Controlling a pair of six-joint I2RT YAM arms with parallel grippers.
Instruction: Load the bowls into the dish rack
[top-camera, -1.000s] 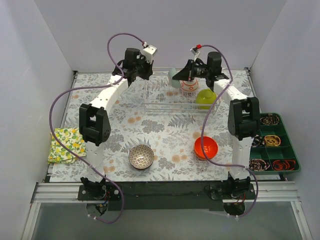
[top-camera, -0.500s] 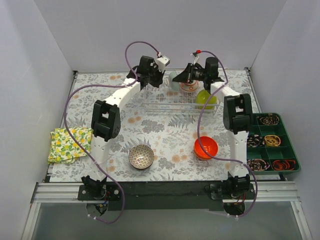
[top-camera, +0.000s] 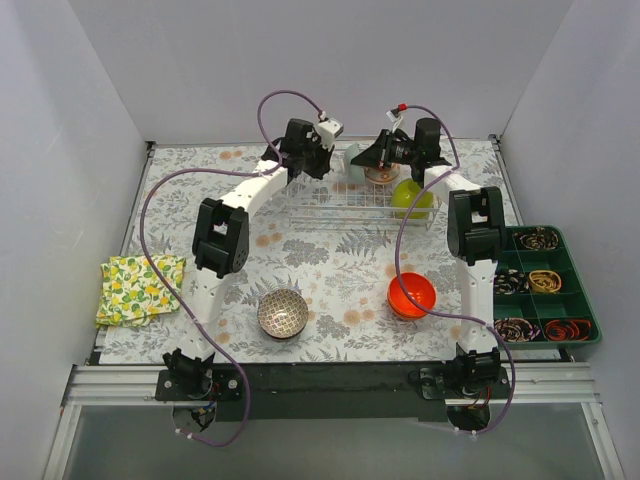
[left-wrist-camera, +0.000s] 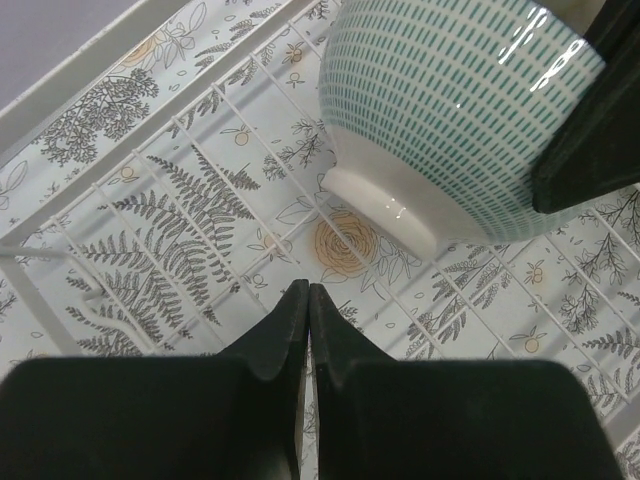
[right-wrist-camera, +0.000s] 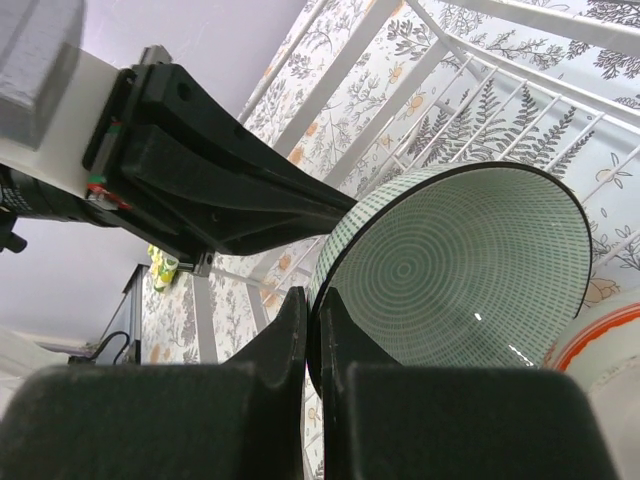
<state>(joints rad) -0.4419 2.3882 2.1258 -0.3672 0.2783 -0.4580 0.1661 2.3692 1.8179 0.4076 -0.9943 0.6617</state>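
Observation:
The pale blue-green bowl (top-camera: 349, 157) stands on edge at the back of the wire dish rack (top-camera: 330, 207). My right gripper (top-camera: 360, 160) is shut on its rim (right-wrist-camera: 335, 270). My left gripper (top-camera: 324, 163) is shut and empty, just left of that bowl (left-wrist-camera: 450, 110), over the rack floor (left-wrist-camera: 200, 200). A red-and-white bowl (top-camera: 380, 176) and a lime-green bowl (top-camera: 410, 197) stand in the rack to the right. The orange-red bowl (top-camera: 412, 294) and the dark brown-and-white bowl (top-camera: 283, 312) sit on the table in front. I see only one lime-green bowl.
A dark green compartmented tray (top-camera: 575, 345) with small items lies at the right edge. A yellow-green patterned cloth (top-camera: 138, 288) lies at the left edge. White walls enclose the table on three sides.
My left arm has swung right from the rack's far left corner to beside the pale blue-green bowl. My right gripper has moved down with the bowl.

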